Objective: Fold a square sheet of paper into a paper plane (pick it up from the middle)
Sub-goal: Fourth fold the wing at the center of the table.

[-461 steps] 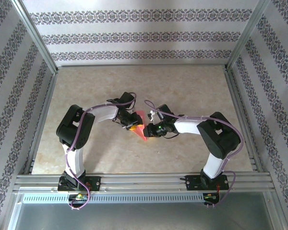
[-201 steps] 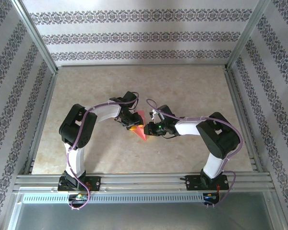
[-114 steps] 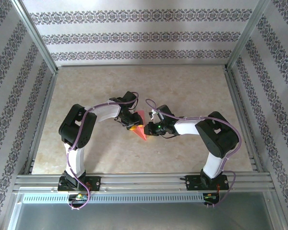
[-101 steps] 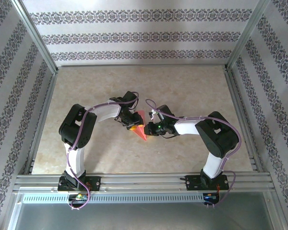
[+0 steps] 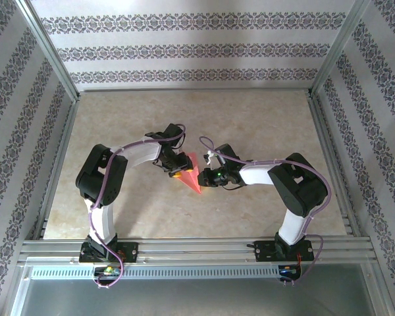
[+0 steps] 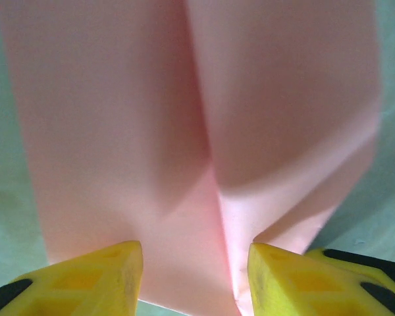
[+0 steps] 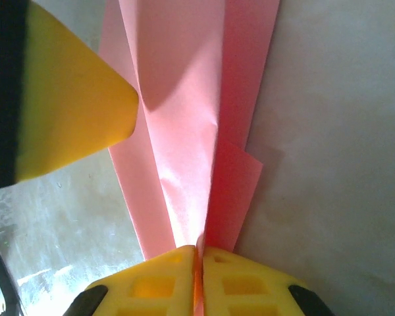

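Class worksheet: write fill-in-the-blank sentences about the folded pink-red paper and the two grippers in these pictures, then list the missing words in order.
1. The right gripper is ____ on a fold of the paper plane.
2. The jaws of the left gripper stand ____, with the paper plane showing across the gap.
3. In the top view, the paper plane lies ____ the two grippers.
4. The fingers of both grippers are coloured ____.

Missing words: shut; open; between; yellow.
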Controlling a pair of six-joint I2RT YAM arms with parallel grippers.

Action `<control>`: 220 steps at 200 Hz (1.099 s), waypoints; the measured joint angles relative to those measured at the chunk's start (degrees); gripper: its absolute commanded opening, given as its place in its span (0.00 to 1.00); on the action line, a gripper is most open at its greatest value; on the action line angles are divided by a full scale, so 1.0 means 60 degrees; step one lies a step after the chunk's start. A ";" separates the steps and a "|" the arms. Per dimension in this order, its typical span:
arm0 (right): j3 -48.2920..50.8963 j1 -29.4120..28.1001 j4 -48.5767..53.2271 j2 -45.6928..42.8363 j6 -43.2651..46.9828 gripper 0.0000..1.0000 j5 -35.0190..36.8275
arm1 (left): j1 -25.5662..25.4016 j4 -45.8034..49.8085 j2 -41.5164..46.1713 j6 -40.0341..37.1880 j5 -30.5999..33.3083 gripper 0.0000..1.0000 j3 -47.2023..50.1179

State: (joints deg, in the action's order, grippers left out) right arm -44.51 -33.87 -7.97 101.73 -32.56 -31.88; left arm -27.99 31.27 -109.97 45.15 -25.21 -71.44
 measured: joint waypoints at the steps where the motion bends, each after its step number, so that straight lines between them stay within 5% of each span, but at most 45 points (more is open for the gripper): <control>1: 0.0000 0.0000 0.0000 0.0000 0.0000 0.12 -0.0004 | 0.0000 0.0000 0.0000 0.0000 0.0000 0.47 0.0007; 220: -0.0794 -0.0007 0.0688 0.0248 -0.0087 0.25 0.0098 | 0.0044 -0.0062 -0.0164 0.0025 -0.0033 0.47 0.0029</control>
State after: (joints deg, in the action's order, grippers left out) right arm -49.28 -33.91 -3.84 103.22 -33.08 -31.29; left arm -27.73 30.89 -110.96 45.30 -25.41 -71.26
